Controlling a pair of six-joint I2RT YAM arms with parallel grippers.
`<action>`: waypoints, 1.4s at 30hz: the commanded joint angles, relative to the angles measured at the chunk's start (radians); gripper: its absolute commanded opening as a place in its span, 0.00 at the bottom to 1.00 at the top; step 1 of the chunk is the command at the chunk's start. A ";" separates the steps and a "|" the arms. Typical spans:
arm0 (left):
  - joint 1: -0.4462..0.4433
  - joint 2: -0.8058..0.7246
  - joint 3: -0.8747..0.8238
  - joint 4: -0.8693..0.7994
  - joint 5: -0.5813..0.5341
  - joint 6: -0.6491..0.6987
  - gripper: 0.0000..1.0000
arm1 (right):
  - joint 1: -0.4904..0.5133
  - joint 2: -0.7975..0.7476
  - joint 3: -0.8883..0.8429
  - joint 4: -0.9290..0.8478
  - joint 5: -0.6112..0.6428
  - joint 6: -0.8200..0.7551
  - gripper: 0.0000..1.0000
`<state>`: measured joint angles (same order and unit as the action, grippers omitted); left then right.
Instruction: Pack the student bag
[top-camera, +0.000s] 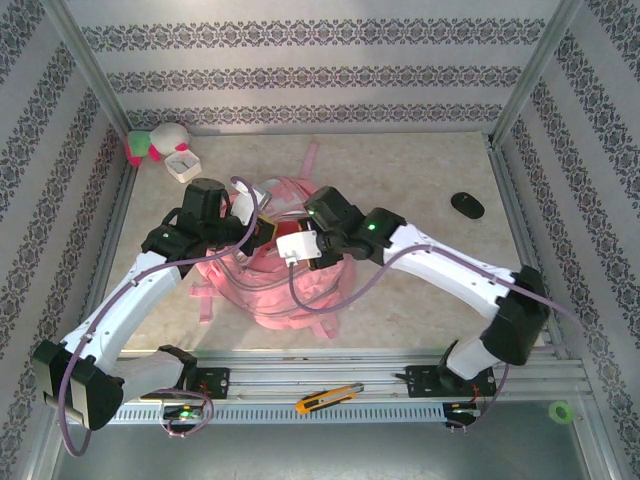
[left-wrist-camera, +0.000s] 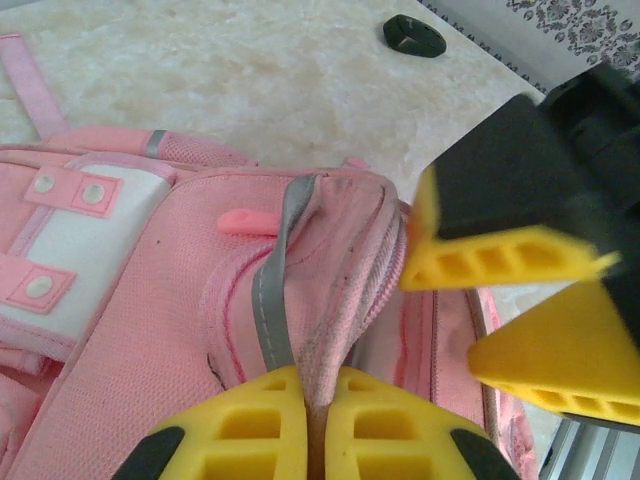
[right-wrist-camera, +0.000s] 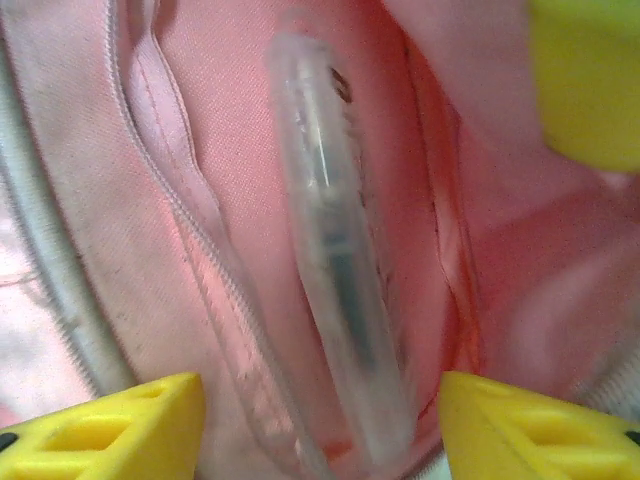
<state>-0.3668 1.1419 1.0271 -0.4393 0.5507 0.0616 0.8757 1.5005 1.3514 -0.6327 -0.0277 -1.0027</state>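
Observation:
The pink student bag (top-camera: 280, 295) lies in the middle of the table under both wrists. My left gripper (left-wrist-camera: 318, 400) is shut on the fabric edge of the student bag's (left-wrist-camera: 150, 330) zipped opening, next to a grey strip, and holds it up. My right gripper (right-wrist-camera: 318, 392) hangs open over that opening, and its yellow fingers (left-wrist-camera: 500, 262) show at the right of the left wrist view. Between the open jaws, a clear pen-like tube (right-wrist-camera: 335, 260) with a dark core lies loose in the pink pocket, touching neither finger.
A pink-and-white plush toy (top-camera: 158, 143) and a small white box (top-camera: 184, 163) sit at the back left. A black oval object (top-camera: 467, 205) lies at the right. An orange utility knife (top-camera: 328, 398) rests on the front rail, and a green ring (top-camera: 561, 411) lies near the right corner.

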 joint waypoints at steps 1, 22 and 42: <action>-0.019 -0.024 0.028 0.182 0.099 -0.011 0.04 | -0.023 -0.091 -0.059 0.092 -0.070 0.134 0.65; -0.003 -0.087 -0.035 0.081 -0.052 -0.056 0.67 | 0.054 -0.358 -0.295 0.147 0.019 0.639 0.74; 0.060 -0.202 -0.139 -0.474 -0.291 1.259 0.76 | -0.086 -0.371 -0.505 0.393 -0.220 1.056 0.73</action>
<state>-0.3187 0.9493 0.9215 -0.9024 0.2836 1.1599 0.8139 1.1561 0.8780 -0.3149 -0.1780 -0.1310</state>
